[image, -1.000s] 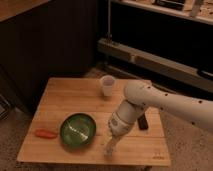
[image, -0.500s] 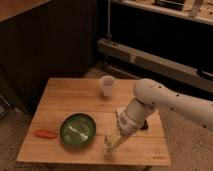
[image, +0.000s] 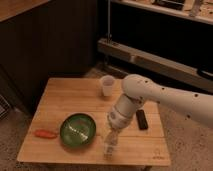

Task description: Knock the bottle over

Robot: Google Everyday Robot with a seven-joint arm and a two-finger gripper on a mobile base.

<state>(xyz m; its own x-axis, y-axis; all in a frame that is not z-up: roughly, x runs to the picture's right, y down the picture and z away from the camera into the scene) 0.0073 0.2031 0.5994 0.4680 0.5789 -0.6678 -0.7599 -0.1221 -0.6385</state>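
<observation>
At a small wooden table, the robot's white arm reaches in from 3 o'clock and bends down toward the front edge, its gripper now well above the boards at about 6 o'clock from the table's centre, just right of the green bowl. Over the past second the arm has shifted slightly, keeping the gripper at about the same height above the pale, narrow bottle, which stands near the front rim, apparently upright or only a little tilted; the gripper sits directly above it and seems to meet its top, though contact cannot be confirmed. Whether the fingers are spread or pressed together cannot be told from this angle. The bottle has hardly shifted across the last second, so the toppling itself looks not yet done: the approach appears complete and a sideways push is what remains. With the bottle so close to the edge, a push toward 6 o'clock could send it off the table. The other things lie clear of the action: a white cup at 12 o'clock, a dark flat object at 3 o'clock beneath the arm, and an orange carrot at 8 o'clock beside the bowl.
</observation>
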